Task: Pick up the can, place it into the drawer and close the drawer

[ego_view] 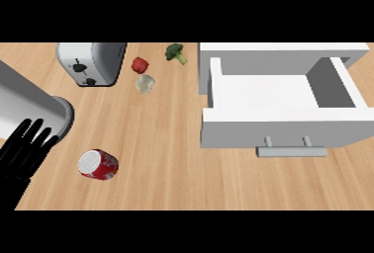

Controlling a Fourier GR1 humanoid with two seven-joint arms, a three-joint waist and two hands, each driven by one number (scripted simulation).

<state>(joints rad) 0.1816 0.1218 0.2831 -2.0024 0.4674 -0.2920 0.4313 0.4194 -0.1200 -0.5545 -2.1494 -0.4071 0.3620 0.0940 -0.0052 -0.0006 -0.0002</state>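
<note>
Where the can is standing: we are seeing the can (pixel 99 164) standing upright on the wooden counter (pixel 168 183), in the lower left of the frame, its red body showing and its silver top facing up.
Left hand: we are finding the left hand (pixel 23 150) at the lower left edge, its fingers (pixel 35 128) stretching straight and spreading upward; it is holding nothing and is sitting just left of the can, apart from it.
Right hand: it is not showing anywhere in the frame.
Drawer: the drawer (pixel 281 127) is standing pulled out at the right of the frame, showing us its white floor and grey walls, well apart from the can.
Handle: a grey bar handle (pixel 291 151) is jutting from the drawer's front, right of centre.
Toaster: a silver toaster (pixel 91 63) is sitting at the upper left.
Vegetables: a red pepper (pixel 139 64), a broccoli floret (pixel 175 53) and a pale lump (pixel 145 83) are lying near one another at the upper middle.
Grey shape: a rounded grey body (pixel 33 106) is filling the left edge above the hand; we cannot tell what it is.
</note>
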